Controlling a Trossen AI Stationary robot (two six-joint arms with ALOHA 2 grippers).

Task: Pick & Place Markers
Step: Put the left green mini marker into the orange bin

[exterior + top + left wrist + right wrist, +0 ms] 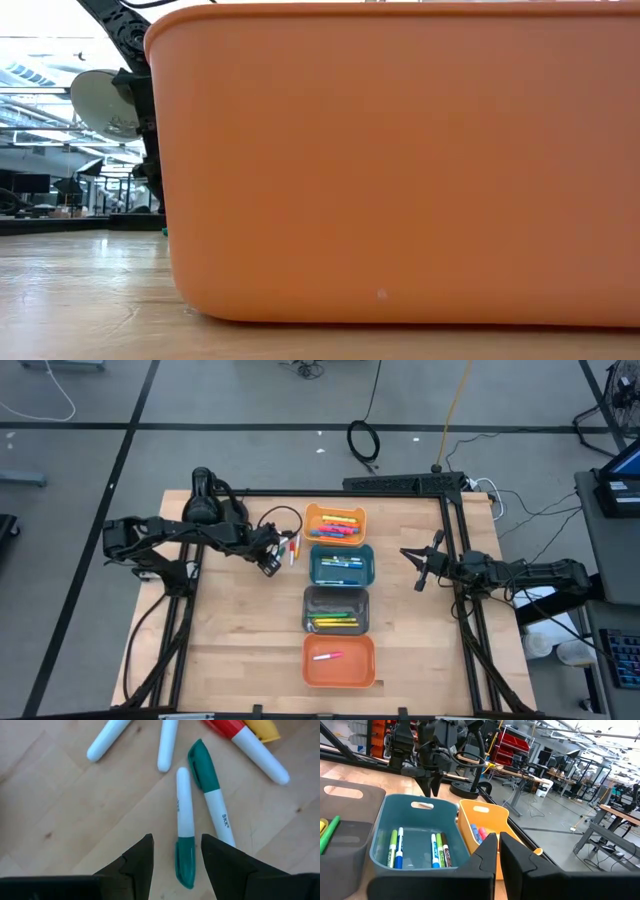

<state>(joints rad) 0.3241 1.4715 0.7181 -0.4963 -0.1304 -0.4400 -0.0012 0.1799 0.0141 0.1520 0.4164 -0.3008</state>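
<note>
Fingers of the left gripper stand apart and straddle the capped end of a green-capped marker lying flat on the desk, with nothing yet clamped. A second green marker lies just beside it, toward 1 o'clock, with only a narrow strip of wood between the two barrels; the likeliest fault is that one finger catches this neighbour on closing, so that both lift together or the target rolls aside. Gripping at the cap rather than mid-barrel could also let the marker tip or slip, since most of its length lies ahead of the fingers. Farther out, at 11 to 12 o'clock, two white marker barrels fan away, and at 1 to 2 o'clock a red-and-white marker rests against a yellow one; a sideways nudge could scatter this cluster. In the high view the left gripper works at the 9 o'clock side of the bin column: light orange bin, teal bin, grey bin and orange bin, all already holding markers. A misjudged carry could drop the marker into the wrong bin or onto a rim. The right gripper waits at the column's 3 o'clock side, its fingers nearly together and empty.
</note>
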